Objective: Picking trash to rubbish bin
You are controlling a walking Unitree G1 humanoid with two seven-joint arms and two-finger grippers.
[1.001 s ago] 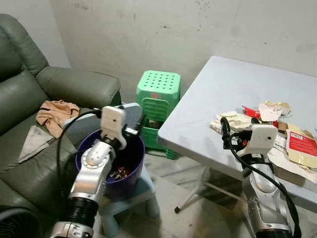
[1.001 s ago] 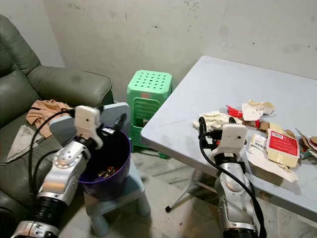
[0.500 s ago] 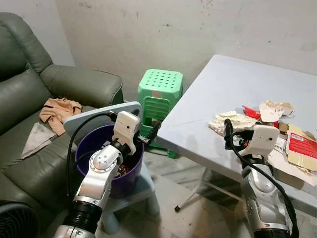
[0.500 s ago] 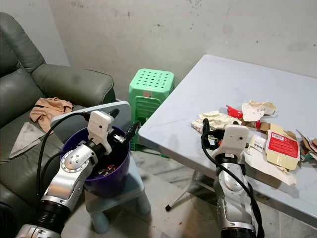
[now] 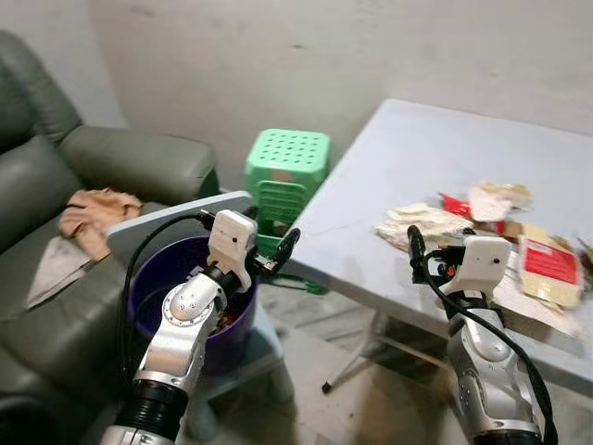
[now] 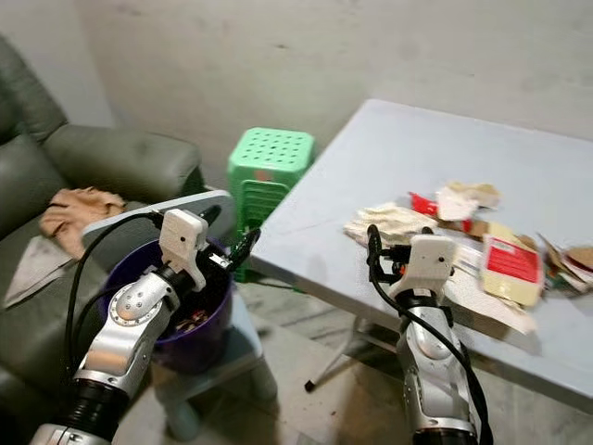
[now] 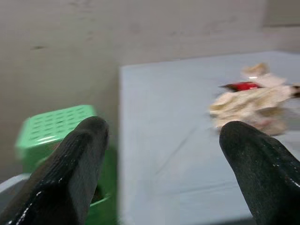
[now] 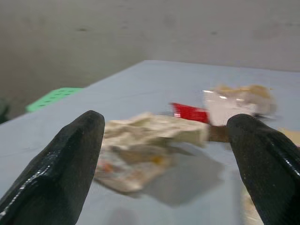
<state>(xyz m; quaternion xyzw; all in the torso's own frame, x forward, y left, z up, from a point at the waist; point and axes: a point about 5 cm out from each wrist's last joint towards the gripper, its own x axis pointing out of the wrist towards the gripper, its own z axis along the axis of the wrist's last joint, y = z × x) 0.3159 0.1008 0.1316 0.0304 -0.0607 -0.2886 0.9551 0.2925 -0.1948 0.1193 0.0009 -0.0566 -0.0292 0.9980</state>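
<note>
Left gripper (image 5: 283, 248) raised over the near right rim of the purple rubbish bin (image 5: 148, 283), fingers spread wide and holding nothing, pointed toward the grey table (image 5: 435, 158). Bin perched on a pale blue stool (image 5: 264, 338), with the seat's backrest standing at its far side and some dark scraps inside, hard to make out through the blur. Green plastic stool (image 5: 287, 162) just beyond, against the wall. Olive sofa (image 5: 56, 232) to the left, carrying a peach cloth (image 5: 93, 209) and a grey cloth (image 5: 51, 269).

Right gripper (image 5: 412, 250) held at the near edge of the table, fingers wide apart and empty, aimed at the trash. Nearest to it, a crumpled pale wrapper (image 8: 150, 133); farther off, a red scrap (image 8: 190, 112) touching a torn whitish packet (image 8: 234, 101). To the right, a red-and-tan packet (image 6: 510, 269) lying on white paper (image 6: 496, 311), more brown scraps (image 6: 574, 264) at the table's right edge. All table trash well apart from the bin.
</note>
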